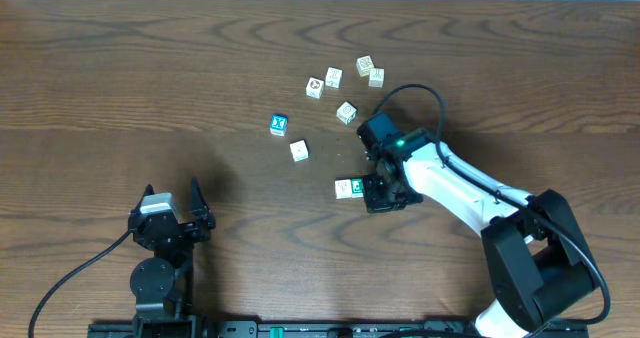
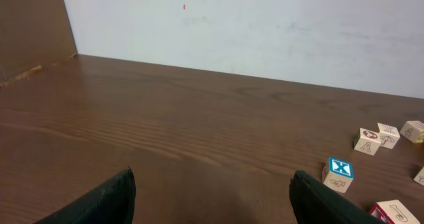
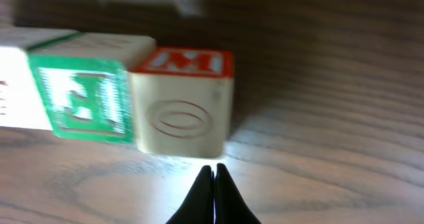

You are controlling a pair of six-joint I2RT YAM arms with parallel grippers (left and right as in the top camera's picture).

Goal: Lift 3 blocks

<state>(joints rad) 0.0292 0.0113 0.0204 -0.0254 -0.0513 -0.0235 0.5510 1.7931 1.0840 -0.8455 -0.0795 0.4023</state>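
Right gripper (image 3: 213, 174) is pinched together, empty; left gripper (image 2: 212, 179) is spread wide. The cream block (image 3: 16, 85) is cut off.

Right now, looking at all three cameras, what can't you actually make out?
- Overhead: the right gripper covers part of the row beside the green-faced block, so its blocks can't be counted.
- Right wrist: the cream block left of it is cut off by the frame edge; marks are blurred.
- Left wrist: the red-faced block is cropped by the bottom edge.
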